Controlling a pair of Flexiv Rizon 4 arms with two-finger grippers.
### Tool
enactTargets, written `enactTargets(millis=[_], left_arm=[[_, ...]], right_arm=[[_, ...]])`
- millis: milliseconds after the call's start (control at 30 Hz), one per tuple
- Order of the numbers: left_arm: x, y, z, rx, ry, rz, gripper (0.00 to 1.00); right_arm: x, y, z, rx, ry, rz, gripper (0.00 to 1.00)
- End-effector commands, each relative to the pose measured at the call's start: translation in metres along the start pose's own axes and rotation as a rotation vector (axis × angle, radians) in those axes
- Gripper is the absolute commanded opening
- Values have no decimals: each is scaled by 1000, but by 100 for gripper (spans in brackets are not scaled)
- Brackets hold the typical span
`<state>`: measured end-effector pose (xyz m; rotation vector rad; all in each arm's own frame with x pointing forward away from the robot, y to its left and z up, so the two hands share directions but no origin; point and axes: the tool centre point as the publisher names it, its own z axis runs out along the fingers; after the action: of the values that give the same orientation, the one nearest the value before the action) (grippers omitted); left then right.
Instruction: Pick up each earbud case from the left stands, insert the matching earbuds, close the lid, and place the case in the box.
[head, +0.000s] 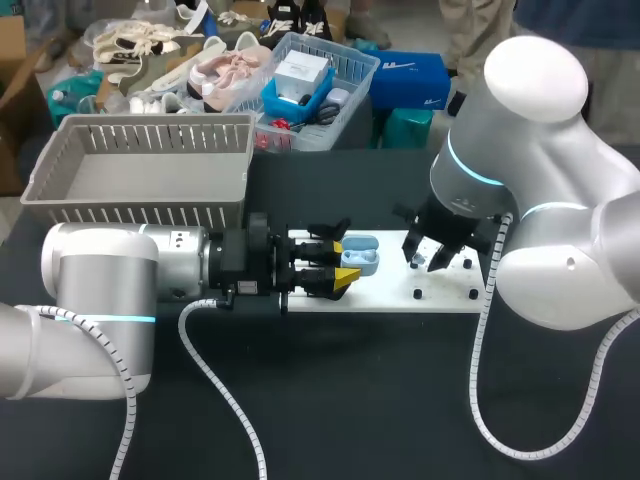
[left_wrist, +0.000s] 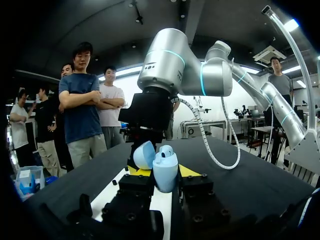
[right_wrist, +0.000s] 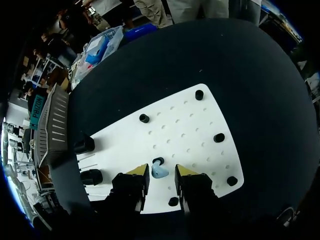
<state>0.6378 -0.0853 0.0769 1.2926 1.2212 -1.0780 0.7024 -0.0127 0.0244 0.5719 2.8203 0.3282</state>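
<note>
Seen from the head view, the left gripper (head: 342, 262) covers the white pegboard's (head: 445, 300) left end, and the right gripper (right_wrist: 161, 177) leaves the earbud (right_wrist: 159, 170) beneath it visible. In the left wrist view, the earbud case's (left_wrist: 165, 170) base is hidden between the fingers.

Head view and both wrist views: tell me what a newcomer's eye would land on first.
The light blue plastic earbud case draws the eye first: it stands upright with its lid open, gripped in the left tool over the white perforated board. Next comes the right tool, open and hanging over that board, with a small light blue earbud sitting on a black peg of the board in its gap.
</note>
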Motion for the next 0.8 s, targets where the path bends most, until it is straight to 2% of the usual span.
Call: enactTargets(millis=[33, 167, 333, 400, 467, 800], left_arm=[[0, -1, -1, -3, 0, 1, 0], [0, -1, -1, -3, 0, 1, 0], [0, -1, -1, -3, 0, 1, 0], [0, -1, -1, -3, 0, 1, 0], [0, -1, -1, -3, 0, 1, 0], [0, -1, -1, -3, 0, 1, 0]], right_arm=[[-1, 0, 2, -1, -4, 1, 25], [-2, 0, 2, 0, -3, 1, 26], [-2, 1, 3, 1, 1, -3, 20], [-2, 1, 3, 1, 2, -6, 14], [-2, 1, 3, -2, 5, -6, 0], [0, 4, -3, -11, 10, -9, 0]])
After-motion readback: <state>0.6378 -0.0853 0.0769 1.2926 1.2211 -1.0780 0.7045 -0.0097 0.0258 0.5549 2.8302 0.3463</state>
